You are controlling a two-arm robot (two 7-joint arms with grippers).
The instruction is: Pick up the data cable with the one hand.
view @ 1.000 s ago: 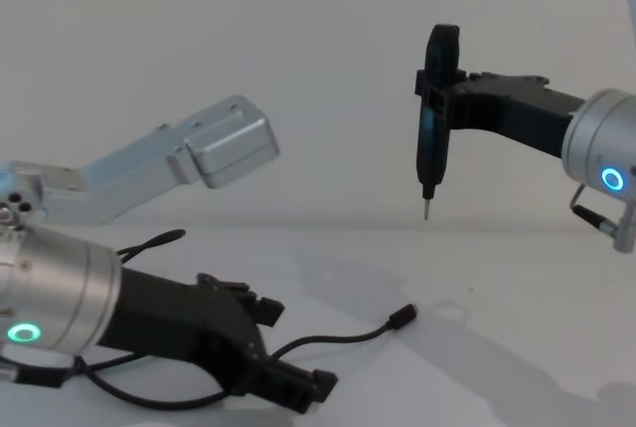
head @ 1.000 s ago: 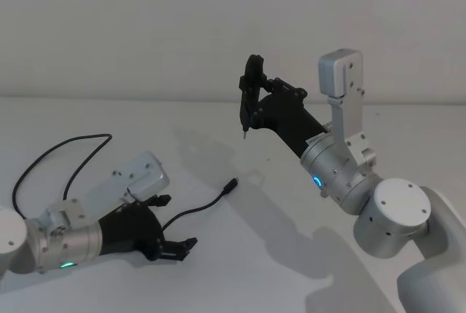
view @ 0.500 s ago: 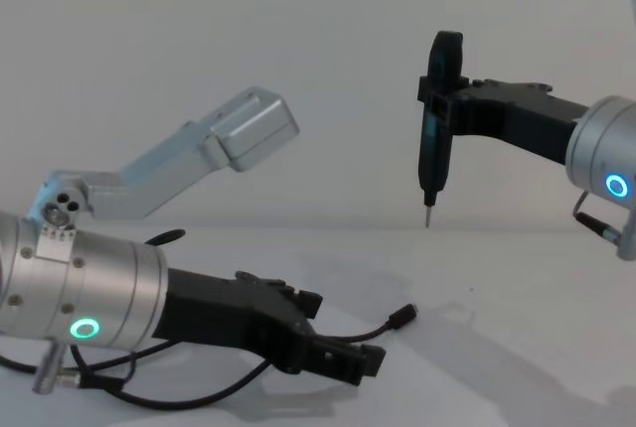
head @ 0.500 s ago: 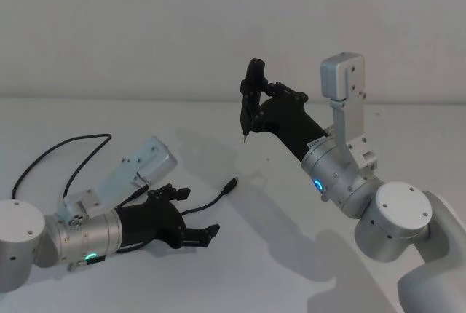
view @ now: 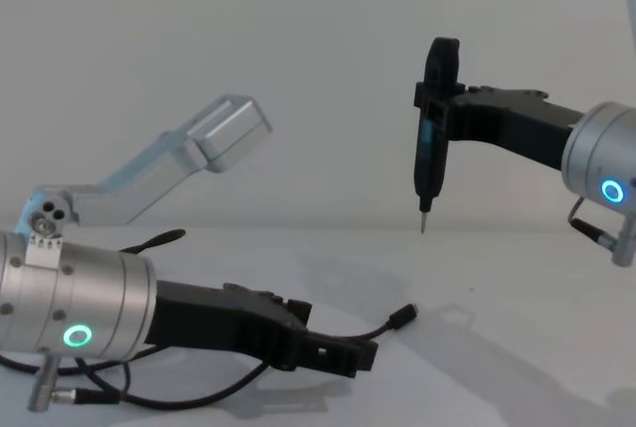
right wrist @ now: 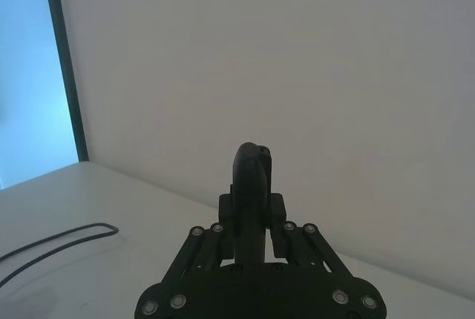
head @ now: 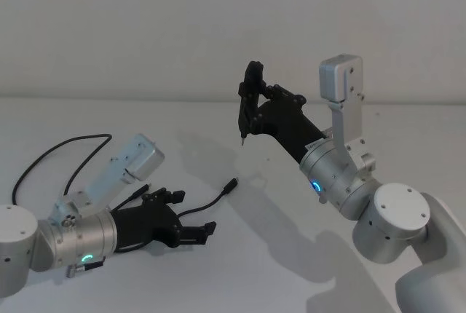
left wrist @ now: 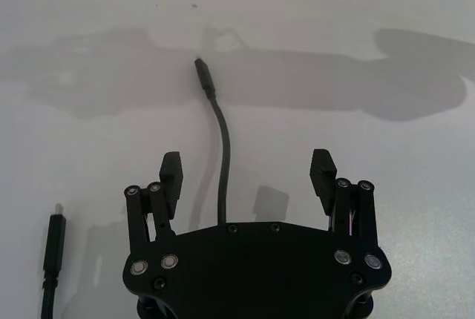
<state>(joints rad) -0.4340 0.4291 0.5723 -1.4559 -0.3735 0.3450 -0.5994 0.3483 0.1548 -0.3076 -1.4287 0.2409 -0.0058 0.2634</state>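
The cable (left wrist: 225, 156) lies on the counter (left wrist: 401, 156), running between the wide-open, empty fingers (left wrist: 170, 167) of the left end effector (left wrist: 246, 165), nearer one finger. Best to centre it, sink to the counter, then close squarely. The right end effector (head: 256, 103) hangs raised, clamped on a stick (head: 244, 127).

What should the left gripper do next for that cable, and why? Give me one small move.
Probably ease the left gripper down a little and close it. Its jaws stand open low over the table, and the data cable runs between its fingers, so closing should catch it. The right gripper is held high, shut on a pen-like tool.
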